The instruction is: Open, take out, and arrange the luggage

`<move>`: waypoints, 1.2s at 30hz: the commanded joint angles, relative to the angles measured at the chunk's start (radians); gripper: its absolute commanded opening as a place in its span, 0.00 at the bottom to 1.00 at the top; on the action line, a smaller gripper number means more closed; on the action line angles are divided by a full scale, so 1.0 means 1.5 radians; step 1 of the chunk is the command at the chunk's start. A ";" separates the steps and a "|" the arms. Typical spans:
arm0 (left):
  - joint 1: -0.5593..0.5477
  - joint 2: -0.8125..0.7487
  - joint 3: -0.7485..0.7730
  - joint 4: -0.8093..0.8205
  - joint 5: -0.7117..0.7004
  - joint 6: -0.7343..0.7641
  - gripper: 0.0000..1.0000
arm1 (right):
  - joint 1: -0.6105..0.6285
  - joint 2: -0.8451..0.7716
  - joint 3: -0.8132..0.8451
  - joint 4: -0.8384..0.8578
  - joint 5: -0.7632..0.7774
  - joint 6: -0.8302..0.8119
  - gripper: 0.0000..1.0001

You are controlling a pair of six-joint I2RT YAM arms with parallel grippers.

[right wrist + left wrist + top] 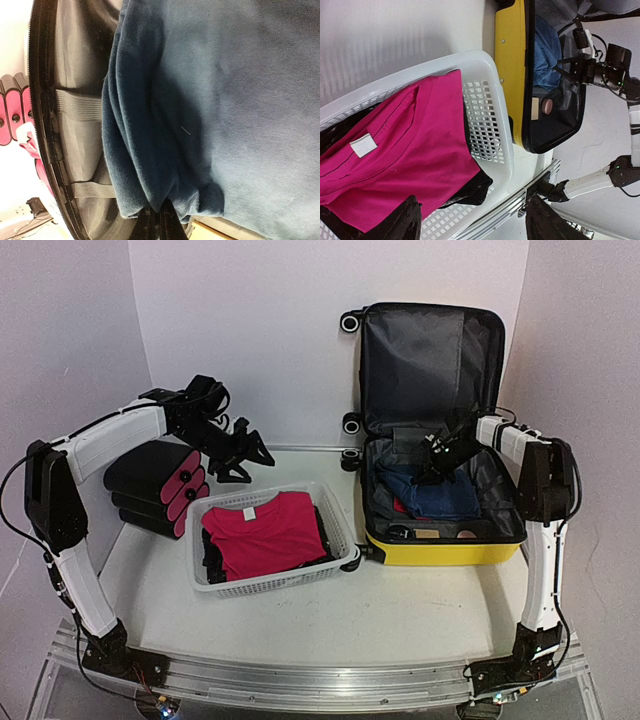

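Nearest, a white mesh basket [270, 585] holds a soft pink shirt [265, 530]. My left gripper [243, 453] hangs above, fingers apart. At 2 o'clock the hard yellow luggage [445, 550] lies open, lid upright, long axis 9-to-3, wheels toward 9. Inside, my right gripper [437, 458] pinches plush blue cloth [440, 495].
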 commanded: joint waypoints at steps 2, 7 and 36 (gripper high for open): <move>0.002 0.015 0.059 0.019 0.048 -0.049 0.72 | -0.008 -0.058 -0.003 0.017 -0.039 0.011 0.00; 0.000 0.052 0.089 0.026 0.080 -0.139 0.72 | -0.013 -0.075 -0.007 0.025 -0.071 0.005 0.00; -0.182 0.373 0.299 0.427 0.046 -0.827 0.80 | -0.014 -0.166 -0.118 0.091 -0.126 0.028 0.00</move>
